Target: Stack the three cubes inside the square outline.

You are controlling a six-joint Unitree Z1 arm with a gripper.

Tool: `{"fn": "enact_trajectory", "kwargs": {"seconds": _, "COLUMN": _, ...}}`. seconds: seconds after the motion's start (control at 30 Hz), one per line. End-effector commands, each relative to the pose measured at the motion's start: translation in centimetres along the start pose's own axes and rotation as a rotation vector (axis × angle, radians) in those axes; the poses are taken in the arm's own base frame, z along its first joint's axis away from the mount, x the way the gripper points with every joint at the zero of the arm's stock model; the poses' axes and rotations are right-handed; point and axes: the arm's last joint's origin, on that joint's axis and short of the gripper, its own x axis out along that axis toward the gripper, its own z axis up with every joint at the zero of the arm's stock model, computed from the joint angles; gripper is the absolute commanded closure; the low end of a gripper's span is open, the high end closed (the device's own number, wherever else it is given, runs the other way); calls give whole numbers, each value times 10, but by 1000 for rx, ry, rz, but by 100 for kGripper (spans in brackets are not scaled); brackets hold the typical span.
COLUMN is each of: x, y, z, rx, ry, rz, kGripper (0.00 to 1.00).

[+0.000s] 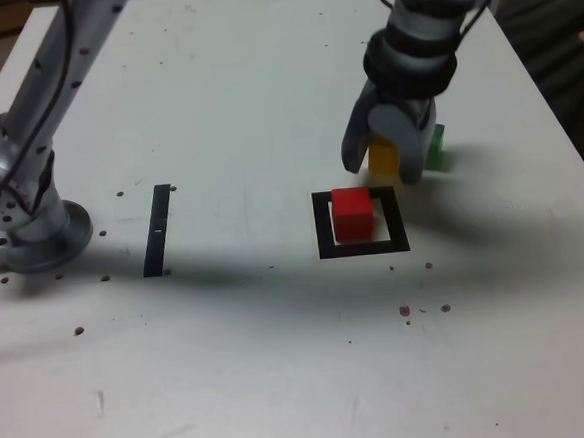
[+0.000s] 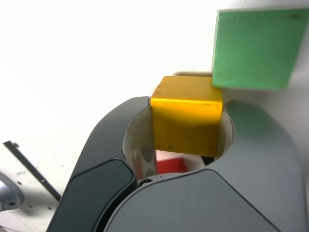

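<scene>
While the grey jointed robot arm rises from its round base at the exterior view's left and runs out of the top of the frame, its wrist comes back down at the upper right, with the grey gripper pointing at the white bench. The fingers are closed on the small solid yellow cube: the wrist view shows each finger pressed against one side of it. Whether the cube is resting on the bench or is lifted off it cannot be told.

The small solid red cube sits inside the flat black square outline with a white centre, toward its left side. The gripper and yellow cube are just beyond the outline's far edge. The small solid green cube stands on the bench just behind the gripper, toward the exterior view's right.

A straight narrow black strip lies on the bench well to the exterior view's left of the outline, near the arm's base.

Only the wrist view shows the yellow cube's faces fully, the green cube's corner overlapping the yellow one's, and a patch of red between the fingers. Only the exterior view shows the whole outline.
</scene>
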Motion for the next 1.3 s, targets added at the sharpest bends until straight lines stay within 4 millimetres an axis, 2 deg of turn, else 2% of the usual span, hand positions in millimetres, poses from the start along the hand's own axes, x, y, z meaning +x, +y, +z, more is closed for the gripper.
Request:
{"fn": "enact_trajectory", "kwargs": {"seconds": 0.0, "x": -8, "y": -3, "z": -6, "rx": -6, "ry": -7, "rz": 10, "kGripper": 65}}
{"fn": "enact_trajectory", "kwargs": {"seconds": 0.3, "x": -40, "y": -23, "z": -31, "rx": -98, "ry": -40, "rz": 10, "kGripper": 65}}
{"fn": "enact_trajectory", "kwargs": {"seconds": 0.4, "x": -45, "y": -31, "z": -38, "rx": -160, "ry": -45, "rz": -20, "kGripper": 64}}
{"fn": "enact_trajectory", "kwargs": {"seconds": 0.77, "x": -42, "y": -55, "z": -48, "rx": -303, "ry": -14, "rz": -96, "kGripper": 64}}
{"fn": "enact_trajectory", "kwargs": {"seconds": 1.27, "x": -37, "y": -67, "z": -35, "rx": -351, "ry": -15, "rz": -135, "kGripper": 64}}
